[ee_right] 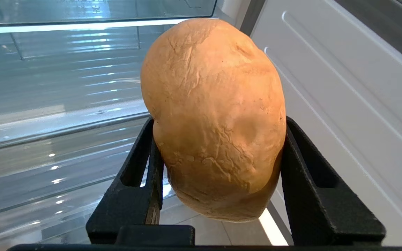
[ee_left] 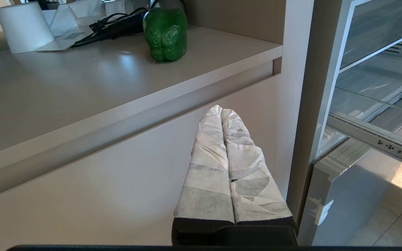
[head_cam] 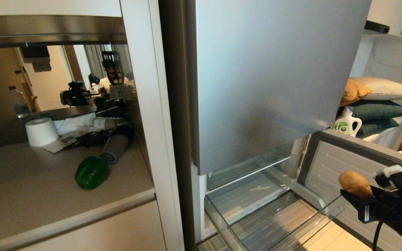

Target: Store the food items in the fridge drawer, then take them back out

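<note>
**Status:** task at an early or middle stage; can't tell which half from what shows. Neither food item is in the fridge drawer [head_cam: 257,212].

**Items, counted:**
- Bun-like lump [head_cam: 355,183], tan-brown, qty 1. Pinched between the black jaws of the right claw [head_cam: 356,195], in the air by the drawer's right front corner, just beside the open lower door's ribbed inner panel [head_cam: 330,167]. Not in the drawer.
- Bell pepper [head_cam: 91,172], glossy green, qty 1. On the desk [head_cam: 30,195], toward its front right corner, near the hair dryer [head_cam: 117,144]. Untouched.
- Fridge drawer, clear plastic, qty 1. Pulled out, ribbed base visible, nothing seen inside.
- Left claw [ee_left: 222,112], qty 1: wrapped fingers pressed together, holding nothing, parked low before the cabinet front under the desk edge.

**Left to do (judgement):** if storing, both items remain to go in, then come out; if retrieving, lump goes to desk and task nears its end.

**Other:** paper roll [head_cam: 41,131], qty 1, at desk's back left; detergent bottle [head_cam: 347,125], qty 1; pillows [head_cam: 379,101], approx. 4 stacked, beyond the fridge.
</note>
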Tool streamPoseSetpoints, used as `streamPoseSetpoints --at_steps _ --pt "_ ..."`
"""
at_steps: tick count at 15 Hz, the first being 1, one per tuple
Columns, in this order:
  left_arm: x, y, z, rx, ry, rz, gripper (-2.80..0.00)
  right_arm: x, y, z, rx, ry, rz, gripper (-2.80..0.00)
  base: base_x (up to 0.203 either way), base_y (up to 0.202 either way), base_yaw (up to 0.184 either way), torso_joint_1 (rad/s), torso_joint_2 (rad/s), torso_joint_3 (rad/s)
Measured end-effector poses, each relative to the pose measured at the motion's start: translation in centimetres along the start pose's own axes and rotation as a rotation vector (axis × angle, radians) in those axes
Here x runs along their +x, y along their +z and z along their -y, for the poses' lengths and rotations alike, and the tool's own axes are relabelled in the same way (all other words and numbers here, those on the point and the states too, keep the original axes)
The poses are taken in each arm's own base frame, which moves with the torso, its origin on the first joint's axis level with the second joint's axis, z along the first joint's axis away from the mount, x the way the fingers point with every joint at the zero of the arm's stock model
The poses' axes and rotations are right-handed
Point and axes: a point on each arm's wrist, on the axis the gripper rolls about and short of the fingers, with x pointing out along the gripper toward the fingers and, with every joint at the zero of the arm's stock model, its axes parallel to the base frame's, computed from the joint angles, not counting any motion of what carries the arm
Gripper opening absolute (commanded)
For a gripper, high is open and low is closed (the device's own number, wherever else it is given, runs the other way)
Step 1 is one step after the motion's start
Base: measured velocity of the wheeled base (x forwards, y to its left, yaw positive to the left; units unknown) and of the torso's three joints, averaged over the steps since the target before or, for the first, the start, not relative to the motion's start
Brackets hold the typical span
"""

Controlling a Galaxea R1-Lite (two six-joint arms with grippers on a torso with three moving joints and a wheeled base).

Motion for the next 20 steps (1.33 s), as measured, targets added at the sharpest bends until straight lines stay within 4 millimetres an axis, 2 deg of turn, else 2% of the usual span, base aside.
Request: streamPoseSetpoints --at_steps 4,16,20 --pt "0.0 0.0 0.0 0.001 0.0 0.0 -2.8 -0.37 -0.1 -0.08 0.0 0.002 -0.005 -2.8 0.001 -0.004 0.049 0.002 0.0 0.0" --pt "0.0 0.0 0.0 0.001 0.0 0.0 -2.8 -0.82 -0.55 -0.3 0.004 0.01 -0.031 -2.8 0.0 -0.01 0.169 0.004 0.0 0.002" --pt "0.0 0.0 0.0 0.001 0.0 0.0 -2.8 -0.9 -0.64 -0.28 -0.038 0.009 -0.042 -2.8 0.0 0.0 0.017 0.0 0.0 0.001"
